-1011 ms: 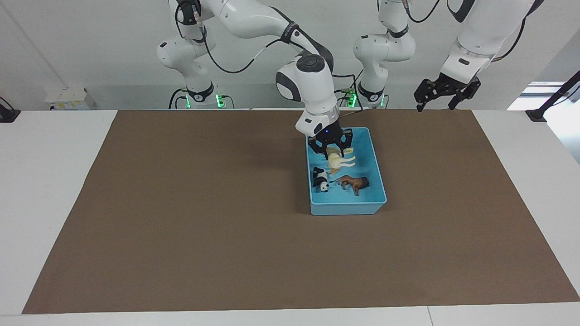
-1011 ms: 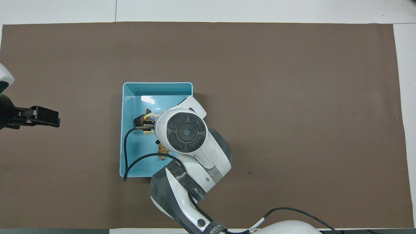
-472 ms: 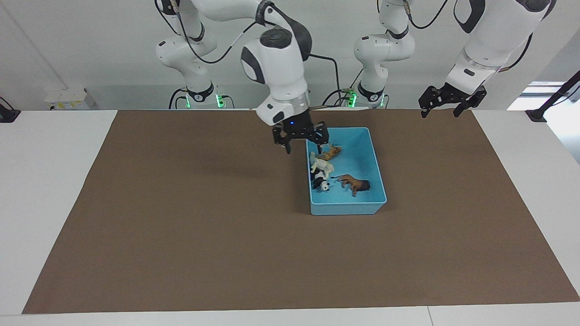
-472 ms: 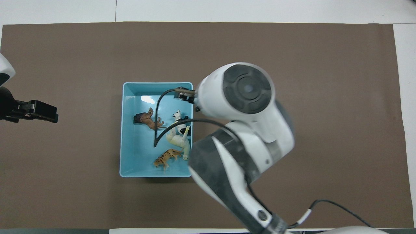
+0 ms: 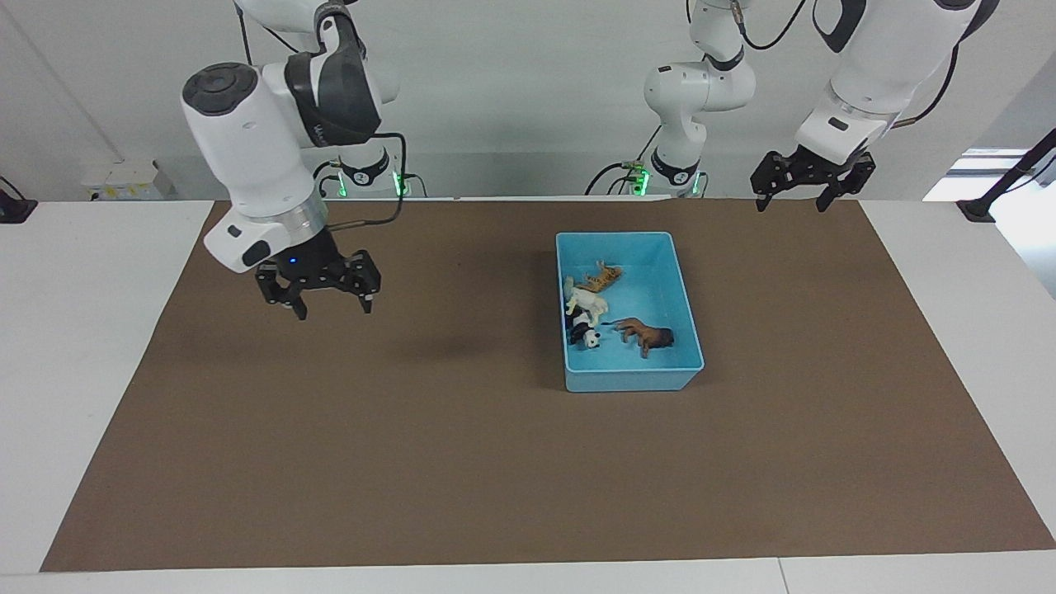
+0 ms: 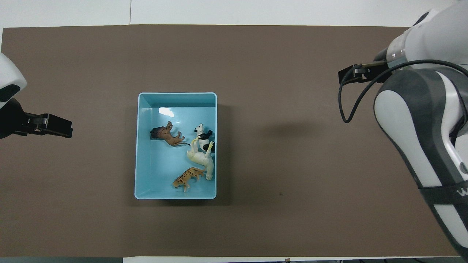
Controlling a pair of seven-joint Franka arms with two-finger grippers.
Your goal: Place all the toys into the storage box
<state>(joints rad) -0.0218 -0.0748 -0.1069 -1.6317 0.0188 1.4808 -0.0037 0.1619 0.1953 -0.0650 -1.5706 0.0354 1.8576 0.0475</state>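
Observation:
The light blue storage box (image 5: 631,381) (image 6: 177,94) sits on the brown mat. All the toys lie inside it. The orange tiger (image 5: 603,278) (image 6: 187,176) is nearest the robots. The cream horse (image 5: 585,304) (image 6: 200,159) lies against the panda (image 5: 586,333) (image 6: 203,137) along the wall toward the right arm's end. The brown lion (image 5: 649,335) (image 6: 166,134) lies apart from them. My right gripper (image 5: 334,310) hangs open and empty over bare mat toward the right arm's end. My left gripper (image 5: 790,200) (image 6: 65,127) waits open and empty, raised over the mat's edge at the left arm's end.
A brown mat (image 5: 462,462) covers most of the white table (image 5: 91,330). Beside the box, the mat shows only the right arm's shadow (image 6: 289,129). A small white carton (image 5: 124,177) sits off the table by the right arm's base.
The right gripper let go of the horse over the box, rose and swung away toward the right arm's end. The horse now lies in the box against the panda. The left arm barely moved.

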